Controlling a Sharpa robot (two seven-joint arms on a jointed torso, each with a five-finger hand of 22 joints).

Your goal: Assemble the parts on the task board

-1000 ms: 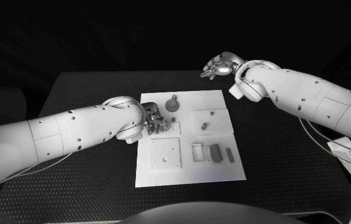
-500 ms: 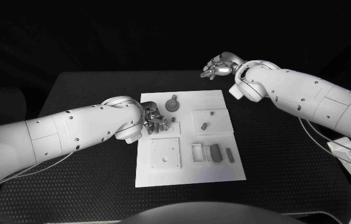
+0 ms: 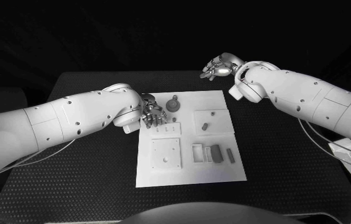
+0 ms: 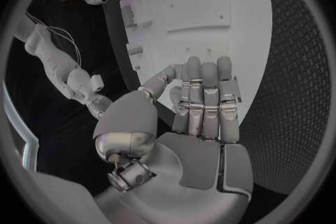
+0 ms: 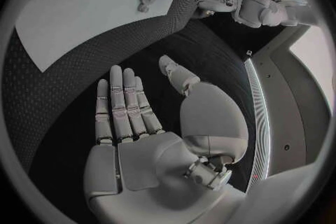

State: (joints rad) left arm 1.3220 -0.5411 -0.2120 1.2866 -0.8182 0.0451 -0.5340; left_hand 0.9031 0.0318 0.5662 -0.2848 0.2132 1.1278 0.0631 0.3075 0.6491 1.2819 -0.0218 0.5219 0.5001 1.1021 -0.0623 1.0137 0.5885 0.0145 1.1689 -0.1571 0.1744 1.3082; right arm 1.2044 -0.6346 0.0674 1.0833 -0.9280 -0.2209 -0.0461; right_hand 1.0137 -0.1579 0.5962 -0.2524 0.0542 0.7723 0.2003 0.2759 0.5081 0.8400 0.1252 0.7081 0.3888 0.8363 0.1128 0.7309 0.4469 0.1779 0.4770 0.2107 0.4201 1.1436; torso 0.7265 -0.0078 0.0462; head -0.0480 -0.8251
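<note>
The white task board (image 3: 219,170) lies in the middle of the black table. On it are a round grey gear-like part (image 3: 173,104), a small grey part (image 3: 205,126), a tiny peg (image 3: 210,114) and two dark blocks (image 3: 216,153) (image 3: 230,155). My left hand (image 3: 152,113) hovers over the board's far left area, just left of the gear-like part. In the left wrist view the left hand (image 4: 203,106) has bent fingers and holds nothing, with the board (image 4: 210,0) beyond it. My right hand (image 3: 218,66) is raised beyond the board's far right corner. Its palm (image 5: 126,117) lies flat and empty.
A raised white square plate (image 3: 166,154) and a small slotted plate (image 3: 168,129) sit on the board's left half. A white frame (image 3: 197,152) lies beside the dark blocks. Black table surface (image 3: 292,158) surrounds the board on all sides.
My left hand has drawn back toward the board's far left corner, uncovering the small slotted plate. The right hand has stayed where it was.
</note>
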